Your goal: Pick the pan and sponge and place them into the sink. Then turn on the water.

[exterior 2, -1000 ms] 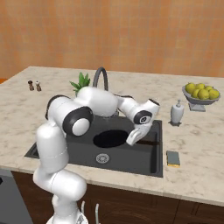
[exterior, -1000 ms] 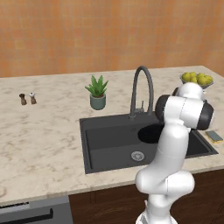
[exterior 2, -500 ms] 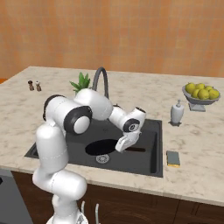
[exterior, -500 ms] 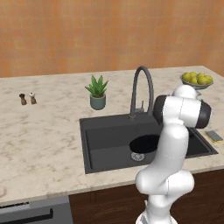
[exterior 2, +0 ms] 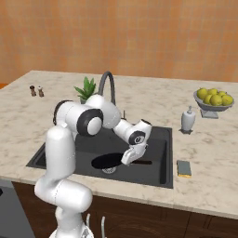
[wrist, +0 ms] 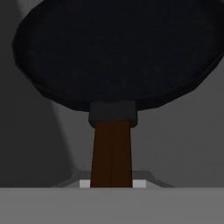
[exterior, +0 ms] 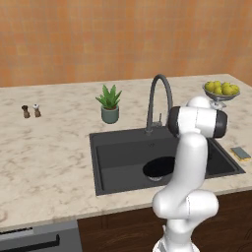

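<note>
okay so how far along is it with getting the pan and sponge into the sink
Done: nothing released yet. In hand: the pincer is shut on the pan by its handle, low in the sink. Left: let go, fetch the sponge from the counter, then turn on the faucet.

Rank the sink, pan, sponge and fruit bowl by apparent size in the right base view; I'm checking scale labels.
1. sink
2. pan
3. fruit bowl, farther away, so its place below the pan is unsure
4. sponge
</note>
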Controlling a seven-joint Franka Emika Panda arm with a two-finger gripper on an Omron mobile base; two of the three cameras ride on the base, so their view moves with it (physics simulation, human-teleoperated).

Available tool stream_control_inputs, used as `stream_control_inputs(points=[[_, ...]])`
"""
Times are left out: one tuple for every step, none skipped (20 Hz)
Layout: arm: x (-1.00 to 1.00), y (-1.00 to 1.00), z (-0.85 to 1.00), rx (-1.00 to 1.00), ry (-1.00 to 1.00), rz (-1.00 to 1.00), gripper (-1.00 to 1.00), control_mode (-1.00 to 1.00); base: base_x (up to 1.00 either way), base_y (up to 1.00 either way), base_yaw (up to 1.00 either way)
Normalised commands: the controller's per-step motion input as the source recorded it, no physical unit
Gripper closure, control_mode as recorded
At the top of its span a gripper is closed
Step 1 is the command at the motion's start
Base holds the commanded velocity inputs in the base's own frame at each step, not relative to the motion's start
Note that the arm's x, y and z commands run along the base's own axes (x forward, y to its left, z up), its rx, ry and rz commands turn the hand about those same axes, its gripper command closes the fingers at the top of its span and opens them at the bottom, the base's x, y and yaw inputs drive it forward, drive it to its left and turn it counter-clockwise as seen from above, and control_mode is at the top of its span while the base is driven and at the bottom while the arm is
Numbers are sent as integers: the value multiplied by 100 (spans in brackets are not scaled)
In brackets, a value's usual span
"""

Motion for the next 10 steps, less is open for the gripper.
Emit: stream_control_inputs(points=[[24,0,-37,0,0,0,100,-100,0,0,0],[19,0,-39,0,0,0,100,-100,0,0,0],[18,0,-39,0,0,0,100,-100,0,0,0],[20,0,-39,0,0,0,100,-100,0,0,0],[22,0,-38,0,0,0,100,-100,0,0,0],[24,0,-35,1,0,0,100,-100,0,0,0],[26,0,-35,1,0,0,100,-100,0,0,0],[26,-8,-33,0,0,0,100,-100,0,0,0],[24,-5,-34,0,0,0,100,-100,0,0,0],[21,-3,-34,0,0,0,100,-100,0,0,0]])
